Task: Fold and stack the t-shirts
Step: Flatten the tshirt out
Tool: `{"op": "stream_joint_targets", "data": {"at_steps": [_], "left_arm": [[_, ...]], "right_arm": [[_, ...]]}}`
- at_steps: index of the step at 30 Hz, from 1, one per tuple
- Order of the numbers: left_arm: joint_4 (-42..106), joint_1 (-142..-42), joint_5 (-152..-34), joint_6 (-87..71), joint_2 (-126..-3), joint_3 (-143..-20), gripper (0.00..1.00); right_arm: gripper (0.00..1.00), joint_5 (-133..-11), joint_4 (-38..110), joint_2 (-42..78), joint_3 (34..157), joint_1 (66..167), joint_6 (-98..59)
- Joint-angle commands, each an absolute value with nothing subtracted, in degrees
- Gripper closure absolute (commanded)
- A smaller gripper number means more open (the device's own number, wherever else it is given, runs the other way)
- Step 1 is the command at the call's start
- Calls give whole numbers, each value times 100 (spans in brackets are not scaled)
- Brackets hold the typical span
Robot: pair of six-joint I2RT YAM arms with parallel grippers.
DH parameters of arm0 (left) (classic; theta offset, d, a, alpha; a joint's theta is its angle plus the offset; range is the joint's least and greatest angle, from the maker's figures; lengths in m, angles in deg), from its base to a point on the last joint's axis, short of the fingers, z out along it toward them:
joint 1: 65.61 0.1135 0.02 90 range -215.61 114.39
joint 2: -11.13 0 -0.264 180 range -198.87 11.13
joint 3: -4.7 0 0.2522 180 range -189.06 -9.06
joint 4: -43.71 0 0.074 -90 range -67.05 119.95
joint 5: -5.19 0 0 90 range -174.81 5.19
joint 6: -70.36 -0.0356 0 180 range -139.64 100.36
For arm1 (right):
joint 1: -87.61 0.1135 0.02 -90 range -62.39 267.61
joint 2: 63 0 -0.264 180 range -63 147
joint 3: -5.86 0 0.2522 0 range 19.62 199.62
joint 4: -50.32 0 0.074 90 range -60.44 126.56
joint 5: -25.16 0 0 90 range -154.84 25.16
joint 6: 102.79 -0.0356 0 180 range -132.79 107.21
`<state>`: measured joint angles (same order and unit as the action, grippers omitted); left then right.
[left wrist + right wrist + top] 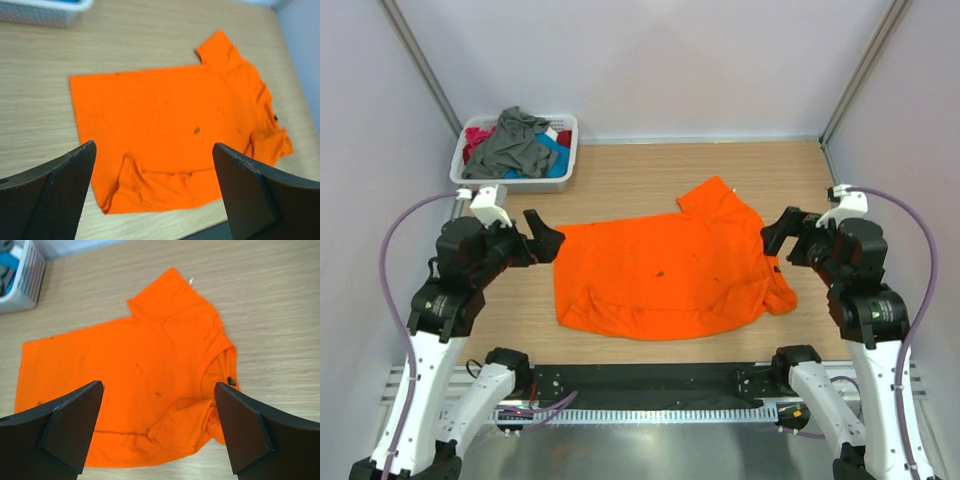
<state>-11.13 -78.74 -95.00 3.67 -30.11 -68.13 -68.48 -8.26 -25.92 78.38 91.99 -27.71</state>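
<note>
The orange t-shirt (pixel 665 272) lies spread on the wooden table, collar to the right, far sleeve sticking out, near edge folded over. It also shows in the left wrist view (pixel 165 120) and in the right wrist view (pixel 135 370). My left gripper (pixel 548 238) hovers at the shirt's left edge, open and empty; its fingers (pixel 55 192) frame the shirt from above. My right gripper (pixel 782 232) hovers at the collar side, open and empty, fingers (pixel 65 427) wide apart. Dark grey (pixel 515 140), teal-blue (pixel 555 158) and red-pink (pixel 475 140) t-shirts lie heaped in the basket.
A white plastic laundry basket (pixel 568 150) stands at the table's back left. Pale walls close in the table on three sides. A black rail (pixel 650 380) runs along the near edge between the arm bases.
</note>
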Motion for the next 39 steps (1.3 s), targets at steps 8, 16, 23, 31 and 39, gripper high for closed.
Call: {"op": "stream_joint_targets", "data": {"at_steps": [8, 16, 23, 31, 39], "left_arm": [[-1734, -7871, -7567, 2236, -4607, -7138, 6], [-638, -7871, -7488, 2544, -5127, -6330, 32], [401, -7906, -7707, 2773, -6137, -5705, 79], [946, -7932, -7400, 2685, -7490, -5933, 83], [1079, -7924, -7215, 2395, -8818, -6733, 83]], "right_arm": [[0, -6202, 32, -607, 8309, 9218, -3730], [27, -5763, 1835, 1098, 7630, 9226, -4364], [54, -5667, 2266, 2628, 7683, 9218, -4461], [55, -5544, 2530, 3577, 7736, 9217, -4513], [54, -5096, 2434, 4150, 8052, 9148, -4592]]}}
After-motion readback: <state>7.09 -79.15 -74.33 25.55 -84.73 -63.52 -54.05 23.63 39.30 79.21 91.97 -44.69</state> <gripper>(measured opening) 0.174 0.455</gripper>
